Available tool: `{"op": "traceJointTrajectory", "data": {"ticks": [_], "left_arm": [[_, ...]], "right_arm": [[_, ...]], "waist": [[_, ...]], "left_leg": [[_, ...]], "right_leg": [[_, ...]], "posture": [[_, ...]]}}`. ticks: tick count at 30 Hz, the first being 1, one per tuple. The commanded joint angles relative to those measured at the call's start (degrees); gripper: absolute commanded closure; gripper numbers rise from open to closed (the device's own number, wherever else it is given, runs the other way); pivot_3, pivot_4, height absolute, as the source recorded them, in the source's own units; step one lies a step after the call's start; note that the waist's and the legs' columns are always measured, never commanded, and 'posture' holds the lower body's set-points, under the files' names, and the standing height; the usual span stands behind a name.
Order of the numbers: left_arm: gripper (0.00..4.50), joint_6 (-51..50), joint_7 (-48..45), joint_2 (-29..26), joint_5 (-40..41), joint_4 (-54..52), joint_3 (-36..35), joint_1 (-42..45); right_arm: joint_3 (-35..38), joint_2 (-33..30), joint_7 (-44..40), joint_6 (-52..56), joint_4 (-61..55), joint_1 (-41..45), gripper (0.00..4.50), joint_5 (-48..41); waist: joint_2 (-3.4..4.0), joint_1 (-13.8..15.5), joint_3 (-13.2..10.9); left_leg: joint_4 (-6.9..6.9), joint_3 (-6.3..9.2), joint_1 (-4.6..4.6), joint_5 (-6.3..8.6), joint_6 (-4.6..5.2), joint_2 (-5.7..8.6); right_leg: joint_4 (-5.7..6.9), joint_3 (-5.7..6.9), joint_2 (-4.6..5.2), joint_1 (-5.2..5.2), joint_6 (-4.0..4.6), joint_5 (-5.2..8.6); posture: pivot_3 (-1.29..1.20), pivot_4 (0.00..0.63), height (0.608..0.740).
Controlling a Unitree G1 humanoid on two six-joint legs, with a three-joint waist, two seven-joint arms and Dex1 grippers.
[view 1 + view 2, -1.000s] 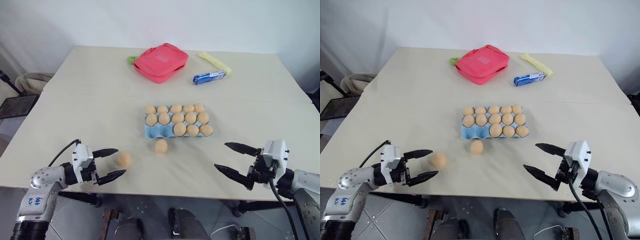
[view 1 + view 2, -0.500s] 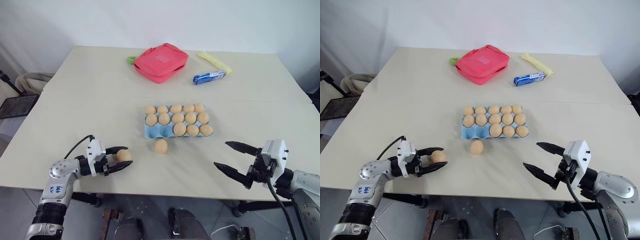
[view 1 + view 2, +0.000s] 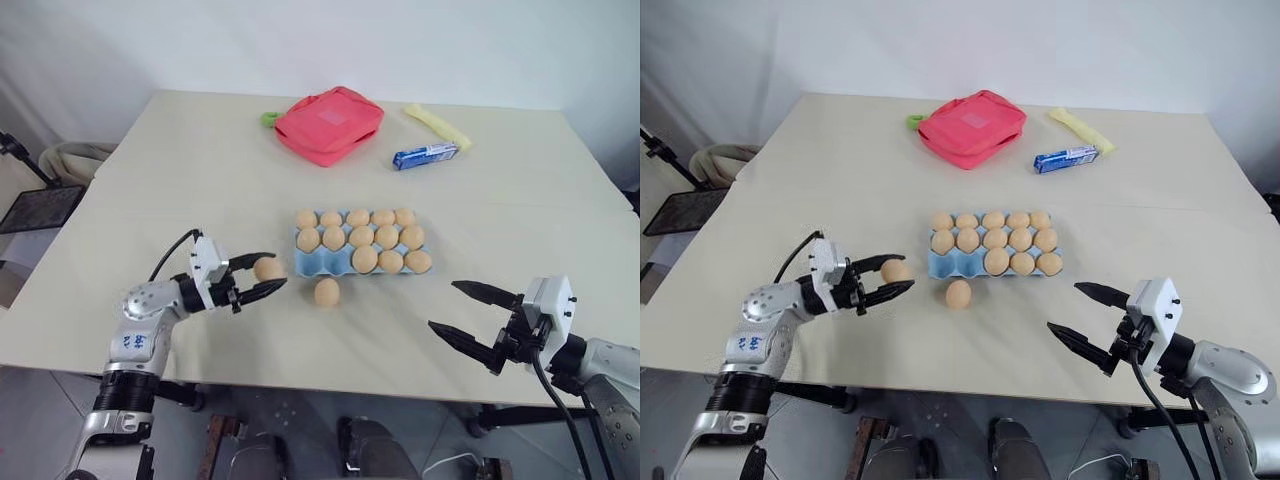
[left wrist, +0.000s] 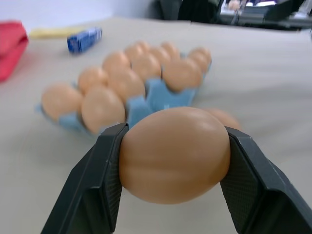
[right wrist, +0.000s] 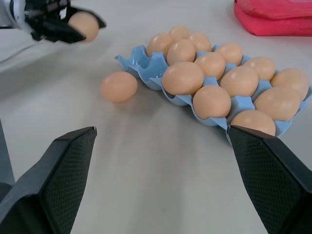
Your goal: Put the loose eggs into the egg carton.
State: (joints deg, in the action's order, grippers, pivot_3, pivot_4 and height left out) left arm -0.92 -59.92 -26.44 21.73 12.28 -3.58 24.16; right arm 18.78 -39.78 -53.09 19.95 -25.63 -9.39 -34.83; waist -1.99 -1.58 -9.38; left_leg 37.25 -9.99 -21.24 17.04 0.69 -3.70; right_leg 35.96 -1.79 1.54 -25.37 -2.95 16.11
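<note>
Beside egg carton point(image 3: 330, 262): left claw point(image 3: 268, 276) pinching egg point(image 3: 267, 268), partly hiding it; right claw point(image 3: 468, 314) spread.

Left gripper point(image 3: 262, 276) closed on the loose egg point(image 3: 267, 268) that lay on the table point(image 3: 180, 200) in front of it, lifted it clear and carried it toward the near left corner of the egg carton point(image 3: 300, 265).

carton point(image 3: 303, 264): light blue moulded tray, table centre, 13 tan-orange eggs seated; two near-row cups at 9 o'clock end empty
egg A point(image 3: 267, 268): clamped, lifted, 9 o'clock of carton
egg B point(image 3: 326, 292): loose, 6 o'clock of carton
</note>
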Motion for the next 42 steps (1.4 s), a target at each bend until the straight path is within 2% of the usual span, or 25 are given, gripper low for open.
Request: {"op": "traceJointTrajectory", "data": {"ticks": [1, 6, 11, 16, 23, 25, 30, 35, 42], "left_arm": [[2.11, -0.99, 2.29, 1.11, -1.23, 0.05, 1.24, 4.3], [2.11, -4.18, 1.38, 3.58, -3.2, 3.72, 5.83, 10.13], [2.11, -0.8, 1.04, 8.14, -5.74, 11.66, 8.44, 15.35], [2.11, 4.67, 2.26, 11.62, -8.87, 21.48, 9.17, 19.57], [2.11, 7.99, 3.9, 13.69, -10.58, 26.55, 8.75, 21.6], [1.42, 7.52, 3.91, 13.7, -10.96, 26.03, 9.21, 21.47], [0.04, 6.41, 3.56, 13.39, -11.23, 24.13, 9.31, 21.02], [0.04, 4.81, 3.76, 12.24, -11.68, 20.82, 9.48, 20.26], [0.04, -8.12, 2.33, 7.79, -5.55, 7.97, 5.98, 15.42]], "right_arm": [[1.03, -0.36, -0.27, -1.56, -0.72, 0.13, 0.0, -0.04], [0.94, 0.08, -0.33, -2.71, -0.1, -0.43, 0.0, 0.62], [0.56, 0.9, 0.36, -3.78, -0.33, -1.23, 0.0, 1.11], [0.92, 2.05, 1.21, -4.74, -1.3, -3.08, 0.0, 1.56], [1.63, 2.97, 2.83, -5.91, -2.66, -5.82, 0.0, 1.72], [1.37, 3.04, 3.27, -6.12, -2.81, -6.09, 0.0, 1.74], [0.88, 2.85, 3.66, -6.17, -2.51, -5.61, 0.0, 1.75], [0.17, 2.57, 3.2, -6.2, -1.54, -4.29, 0.0, 1.85], [-0.4, 2.53, 1.6, -7.09, 0.58, -3.33, 0.0, 2.2]], "waist": [[0.0, 0.02, 0.0], [0.0, 0.0, 0.0], [-0.01, -0.04, -0.01], [-0.01, -0.05, -0.01], [-0.01, -0.04, -0.01], [-0.01, -0.03, -0.01], [-0.01, -0.02, -0.01], [-0.01, -0.02, -0.01], [0.0, -0.18, -0.01]], "left_leg": [[0.02, 0.0, 0.0, 0.0, 0.0, 0.0], [0.08, 0.0, 0.0, -0.01, 0.02, 0.03], [0.12, -0.01, 0.0, -0.01, 0.02, 0.03], [0.13, 0.02, 0.0, -0.01, 0.02, 0.02], [0.12, 0.02, -0.02, 0.0, 0.02, 0.01], [0.13, 0.01, -0.02, 0.0, 0.03, 0.02], [0.14, 0.01, -0.02, 0.0, 0.03, 0.02], [0.13, 0.01, -0.02, 0.0, 0.03, 0.01], [0.11, 0.0, 0.0, -0.01, 0.01, -0.01]], "right_leg": [[0.01, 0.0, 0.0, 0.0, -0.01, -0.01], [0.01, -0.02, -0.03, 0.04, -0.08, -0.04], [0.0, -0.04, -0.06, 0.05, -0.1, -0.05], [0.01, -0.05, -0.09, 0.04, -0.1, -0.05], [0.0, -0.04, -0.08, 0.04, -0.1, -0.06], [0.01, -0.05, -0.08, 0.04, -0.1, -0.06], [0.01, -0.04, -0.08, 0.04, -0.1, -0.06], [0.01, -0.04, -0.08, 0.04, -0.1, -0.06], [0.05, -0.05, -0.09, 0.04, -0.1, -0.06]], "posture": [[0.0, 0.15, 0.74], [0.0, 0.15, 0.74], [0.0, 0.15, 0.74], [0.0, 0.15, 0.74], [0.0, 0.15, 0.74], [0.0, 0.15, 0.74], [0.0, 0.15, 0.74], [0.0, 0.15, 0.74], [0.0, 0.15, 0.74]]}}
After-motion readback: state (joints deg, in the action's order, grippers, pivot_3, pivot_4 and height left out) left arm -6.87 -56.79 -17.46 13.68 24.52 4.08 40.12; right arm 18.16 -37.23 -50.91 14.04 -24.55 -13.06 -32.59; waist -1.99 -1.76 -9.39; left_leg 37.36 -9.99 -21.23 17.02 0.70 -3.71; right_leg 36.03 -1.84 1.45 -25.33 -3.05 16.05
